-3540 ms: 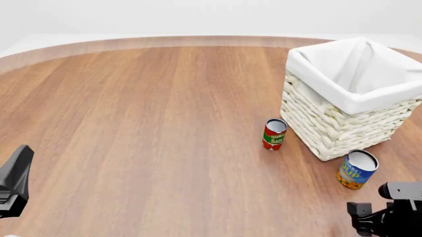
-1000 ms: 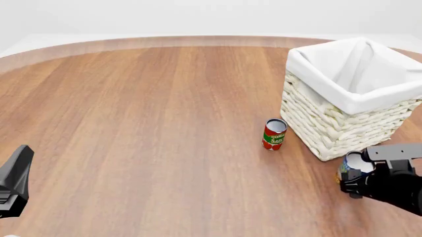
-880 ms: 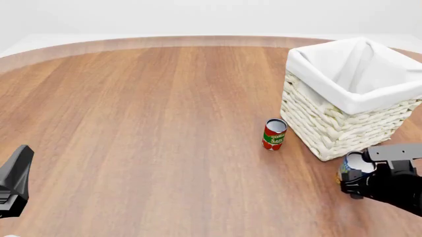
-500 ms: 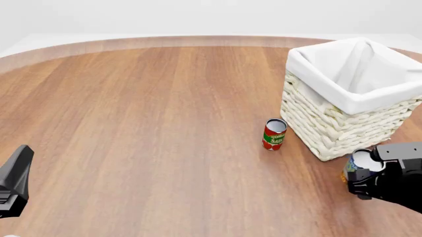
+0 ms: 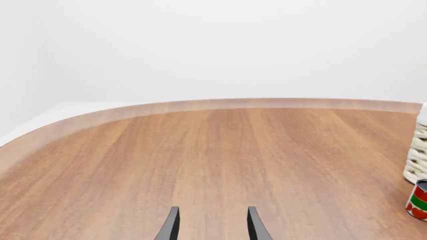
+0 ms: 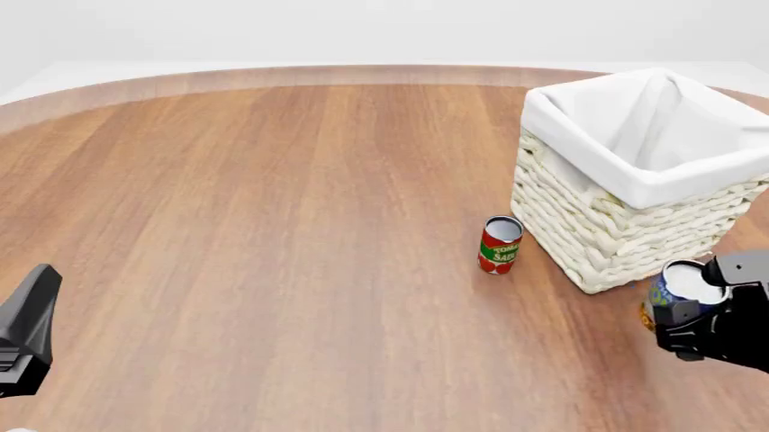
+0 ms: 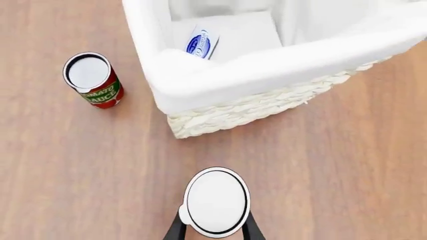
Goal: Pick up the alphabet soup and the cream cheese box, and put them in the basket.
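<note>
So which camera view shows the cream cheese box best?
The right wrist view. It looks down into the basket, where the cream cheese box lies on the white lining, partly hidden by the near rim. In the front view the basket wall hides it fully. The left wrist view shows only an edge of the basket, so no box.

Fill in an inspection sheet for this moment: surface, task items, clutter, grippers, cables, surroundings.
Surface: brown wooden table, curved far edge.
Task items: blue and yellow alphabet soup can held between the right gripper's fingers beside the cream-white woven rope basket; small blue and white cream cheese box already inside the basket on its white cloth lining.
Clutter: red and green tomato sauce can, upright, near the basket.
Grippers: right gripper shut on the soup; left gripper open, holding nothing.
Cables: nothing seen.
Surroundings: plain white backdrop.
</note>
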Robot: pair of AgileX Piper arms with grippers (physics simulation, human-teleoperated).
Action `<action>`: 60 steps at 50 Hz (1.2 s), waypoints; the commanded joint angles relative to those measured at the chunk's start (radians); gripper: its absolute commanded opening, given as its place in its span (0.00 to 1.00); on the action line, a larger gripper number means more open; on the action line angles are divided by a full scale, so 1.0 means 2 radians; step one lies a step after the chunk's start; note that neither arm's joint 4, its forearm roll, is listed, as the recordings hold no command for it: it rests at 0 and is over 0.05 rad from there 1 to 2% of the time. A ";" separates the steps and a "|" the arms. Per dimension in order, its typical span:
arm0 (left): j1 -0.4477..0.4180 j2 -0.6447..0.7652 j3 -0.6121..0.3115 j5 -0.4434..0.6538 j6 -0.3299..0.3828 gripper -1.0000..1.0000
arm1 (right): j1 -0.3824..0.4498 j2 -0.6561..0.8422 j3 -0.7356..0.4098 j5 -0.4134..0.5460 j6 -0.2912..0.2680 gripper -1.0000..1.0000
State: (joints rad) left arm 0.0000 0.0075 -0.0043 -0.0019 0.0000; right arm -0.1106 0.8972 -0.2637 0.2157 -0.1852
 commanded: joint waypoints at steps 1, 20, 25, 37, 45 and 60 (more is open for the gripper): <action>0.000 0.000 0.000 0.000 0.000 1.00 | -0.002 -0.047 -0.025 0.057 0.007 0.00; 0.000 0.000 0.000 0.000 0.000 1.00 | -0.005 -0.098 -0.083 0.146 -0.001 0.00; 0.000 0.000 0.000 0.000 0.000 1.00 | -0.006 -0.108 -0.104 0.168 -0.002 0.00; 0.000 0.000 0.000 0.000 0.000 1.00 | -0.005 -0.118 -0.162 0.222 -0.015 0.00; 0.000 0.000 0.000 0.000 0.000 1.00 | -0.004 -0.109 -0.171 0.214 -0.022 0.00; 0.000 0.000 0.000 0.000 0.000 1.00 | 0.001 -0.084 -0.217 0.216 -0.031 0.00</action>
State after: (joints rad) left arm 0.0000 0.0075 -0.0043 -0.0019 0.0000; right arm -0.1137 0.7066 -0.6311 0.6400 -0.2523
